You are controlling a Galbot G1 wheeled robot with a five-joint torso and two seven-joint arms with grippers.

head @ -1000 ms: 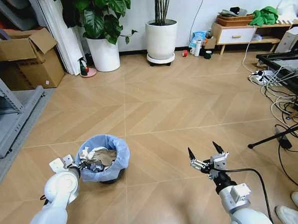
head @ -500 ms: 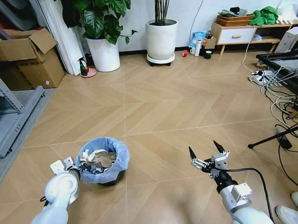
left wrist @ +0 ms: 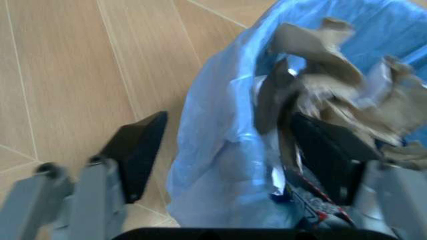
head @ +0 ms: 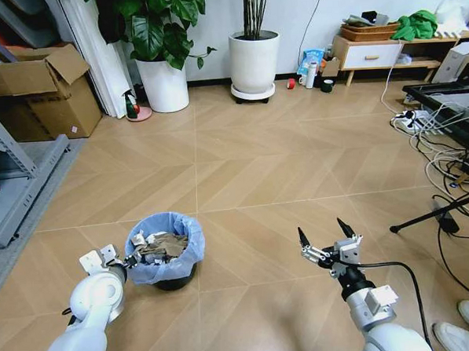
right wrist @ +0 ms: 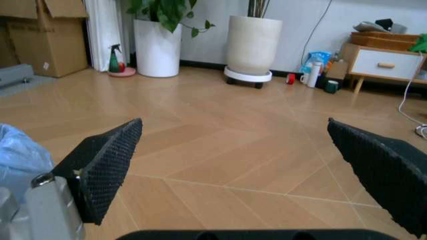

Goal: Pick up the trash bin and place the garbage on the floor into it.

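A cardboard box [head: 37, 87] sits by the wall well to the far left of the trash bin [head: 166, 250], with a leafy plant in a white pot [head: 163, 83] and a second white pot [head: 254, 62] on a wheeled stand lined up along the wall beyond it. The trash bin stands upright on the chevron parquet floor [head: 250, 167], its open mouth facing up and its blue bag folded over the rim, with crumpled brown and white garbage [head: 161, 246] piled inside. The left gripper [head: 131, 261] meets the bin at its near left rim; in the left wrist view its fingers [left wrist: 137, 150] straddle the bag-covered wall, one outside and one inside among the litter, spread and not visibly pressing it. To the right of the bin, across bare parquet, the right gripper [head: 326, 233] hovers above the floor, holding nothing, its two black fingertips [right wrist: 107, 160] set wide apart. Farther right of the bin, cables [head: 446, 160] trail across the floor beside a black stand.
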